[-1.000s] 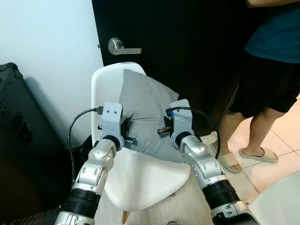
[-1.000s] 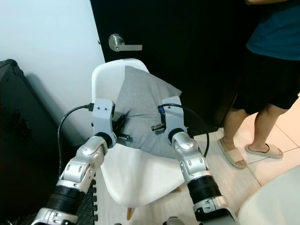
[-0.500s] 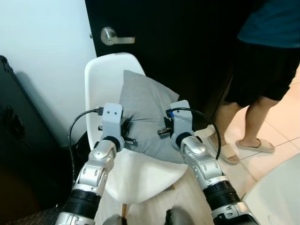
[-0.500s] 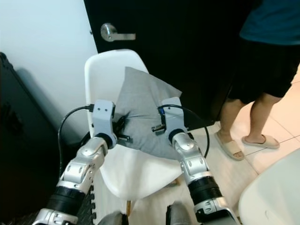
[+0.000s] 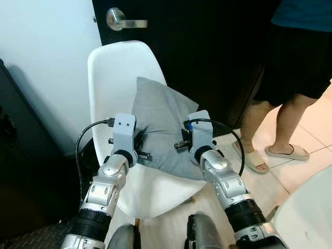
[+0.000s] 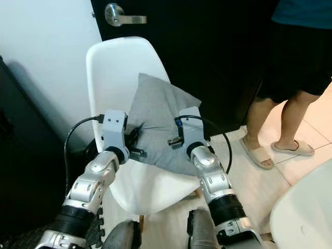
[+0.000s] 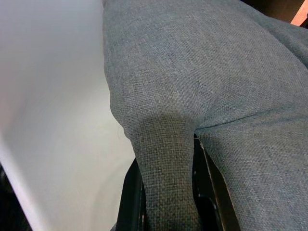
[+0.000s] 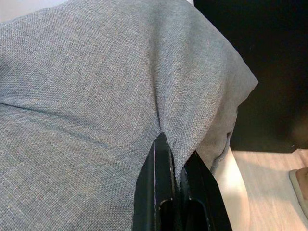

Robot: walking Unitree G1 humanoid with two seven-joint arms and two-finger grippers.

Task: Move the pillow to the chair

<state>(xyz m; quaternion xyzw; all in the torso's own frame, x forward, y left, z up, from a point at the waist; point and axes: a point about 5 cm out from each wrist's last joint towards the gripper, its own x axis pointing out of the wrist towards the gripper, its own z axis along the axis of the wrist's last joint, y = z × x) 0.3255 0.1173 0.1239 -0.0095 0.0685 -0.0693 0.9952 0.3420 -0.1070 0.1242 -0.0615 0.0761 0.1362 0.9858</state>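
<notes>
Pillow [image 5: 162, 129] is over the chair [image 5: 111, 78] seat, propped toward the backrest, so most of the move looks done; you have yet to let go and pull back. Your left gripper [image 7: 166, 192] pinches a fold of fabric at the pillow's left edge, fingers clamped on it. Your right gripper [image 8: 175, 192] pinches the right edge the same way. Both arms reach forward side by side, wrists level above the seat. A person [image 5: 295, 78] stands just right of the chair.
</notes>
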